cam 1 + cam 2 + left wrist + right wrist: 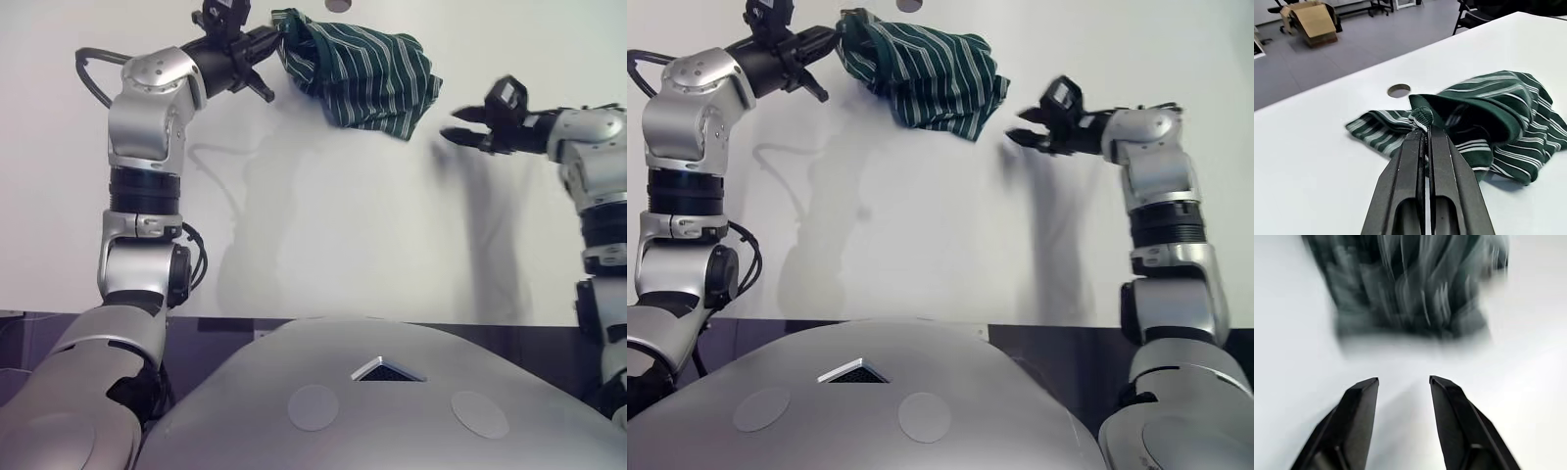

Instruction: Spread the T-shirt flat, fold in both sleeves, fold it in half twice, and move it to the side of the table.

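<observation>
the t-shirt [358,78], dark green with thin white stripes, lies bunched in a crumpled heap on the white table [343,245]. seen from the head, it sits toward 12 o'clock on the tabletop, close to the far edge. no sleeve is laid out and the cloth is folded over itself in loose ridges.

the left gripper [269,41] is at 10 o'clock of the heap. its two fingers are pressed together on a small pinch of the shirt's edge, and in the left wrist view a ribbed bit of hem pokes out just past the fingertips [1422,128]. the fabric at that corner is pulled up into a peak toward the grip.

the right gripper [456,125] is at 3 o'clock of the heap, just beside the shirt's lower corner and apart from it. its fingers are spread with a plain gap between them and nothing inside. the right wrist view looks along them at the blurred cloth beyond.

a round hole [1399,90] in the tabletop sits at 12 o'clock of the shirt, near its far side. beyond the table a cardboard box [1313,20] stands on the grey floor.
</observation>
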### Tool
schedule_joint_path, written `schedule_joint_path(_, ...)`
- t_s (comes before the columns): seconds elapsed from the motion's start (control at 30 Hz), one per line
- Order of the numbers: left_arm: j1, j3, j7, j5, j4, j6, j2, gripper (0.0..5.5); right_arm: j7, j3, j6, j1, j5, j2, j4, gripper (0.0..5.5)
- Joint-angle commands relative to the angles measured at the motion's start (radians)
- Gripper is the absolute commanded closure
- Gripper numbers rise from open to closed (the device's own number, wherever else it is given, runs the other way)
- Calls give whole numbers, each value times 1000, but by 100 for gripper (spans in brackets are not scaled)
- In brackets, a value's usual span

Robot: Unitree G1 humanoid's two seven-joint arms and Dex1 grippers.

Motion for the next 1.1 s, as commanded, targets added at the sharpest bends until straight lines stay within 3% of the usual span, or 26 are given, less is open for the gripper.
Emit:
schedule_joint_path(0.03, -34, 24, 51, -10, 44, 8, -36, 550, -41, 24, 58, -37, 29, 138, -85, 424)
schedule_joint_path(0.13, -116, 52, 89, -19, 131, -19, -72, 550, -68, 92, 89, -32, -11, 212, -113, 496)
schedule_joint_path(0.3, -160, 57, 100, -13, 210, -62, -97, 550, -166, 128, 137, -80, -59, 329, -39, 496)
schedule_joint_path(0.53, -162, 52, 91, -9, 246, -89, -102, 550, -243, 123, 95, -138, -129, 381, 54, 375)
schedule_joint_path(0.73, -166, 50, 97, -8, 239, -100, -110, 550, -269, 219, 78, -158, -262, 405, 213, 375)
schedule_joint_path(0.9, -147, 52, 98, -5, 234, -110, -104, 550, -282, 168, 84, -164, -248, 411, 245, 464)
schedule_joint_path(1.03, -139, 67, 107, -7, 230, -125, -95, 550, -261, 121, 108, -123, -242, 345, 179, 538)
schedule_joint_path(1.1, -140, 84, 111, -11, 228, -153, -90, 550, -229, 60, 128, -93, -187, 310, 89, 548)
